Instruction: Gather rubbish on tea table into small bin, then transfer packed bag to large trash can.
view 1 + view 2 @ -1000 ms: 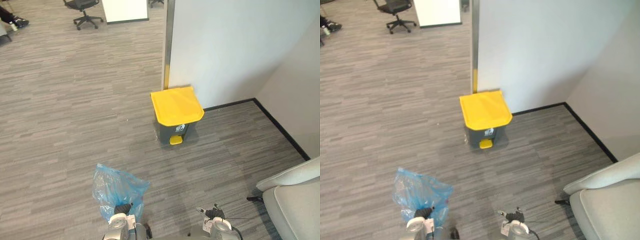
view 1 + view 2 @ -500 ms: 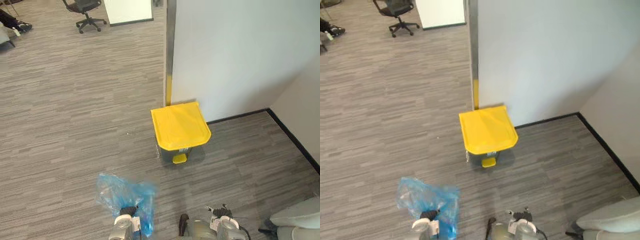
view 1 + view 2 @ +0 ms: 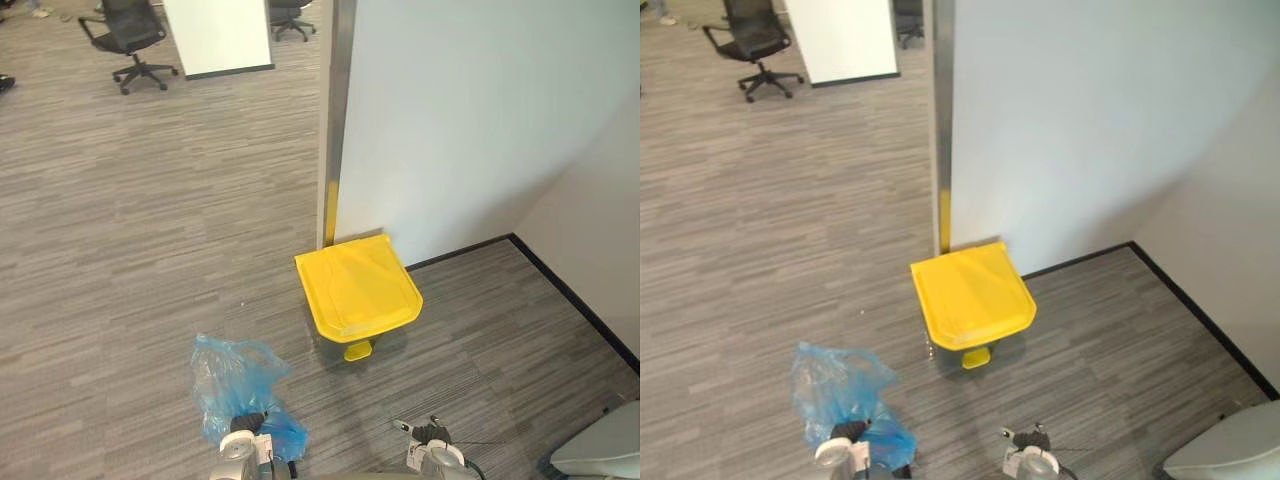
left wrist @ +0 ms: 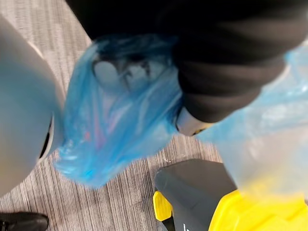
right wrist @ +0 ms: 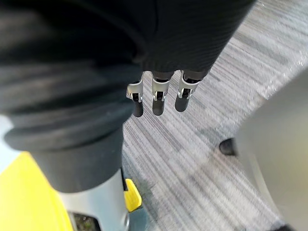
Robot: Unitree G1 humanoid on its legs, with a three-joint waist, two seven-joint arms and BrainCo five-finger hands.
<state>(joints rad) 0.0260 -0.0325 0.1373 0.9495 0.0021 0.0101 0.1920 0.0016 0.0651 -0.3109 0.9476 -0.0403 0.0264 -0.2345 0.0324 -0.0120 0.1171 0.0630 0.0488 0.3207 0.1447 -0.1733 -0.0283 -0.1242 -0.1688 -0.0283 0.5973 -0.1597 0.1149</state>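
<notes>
- The left hand (image 3: 243, 428) sits at the near edge of the head views, at about 7 o'clock
- Its fingers show dimly through the film in the left wrist view, curled into the bunched plastic of the blue bag (image 4: 113, 127), so it grips the bag
- The blue bag (image 3: 232, 378) rises from that hand toward 11 o'clock, crumpled and translucent, with vague pale and dark shapes inside that cannot be made out
- The right hand (image 5: 157, 98) is at about 5 o'clock in the head views, with its fingers straight, relaxed and side by side, holding nothing above the grey striped floor (image 3: 130, 220)
- The trash can (image 3: 358, 292) stands at 12 o'clock, ahead of both hands and at about 1 o'clock from the bag, apart from it
- Its yellow lid (image 3: 972, 295) is down and covers the dark body; a yellow pedal (image 3: 358, 350) juts out at its near foot
- The can's far side is close against the corner of the white wall (image 3: 470, 110)
- An office chair (image 3: 128, 32) stands far off at 10 o'clock, beside a white panel (image 3: 216, 34)
- A grey seat (image 3: 602, 452) edges in at 4 o'clock
</notes>
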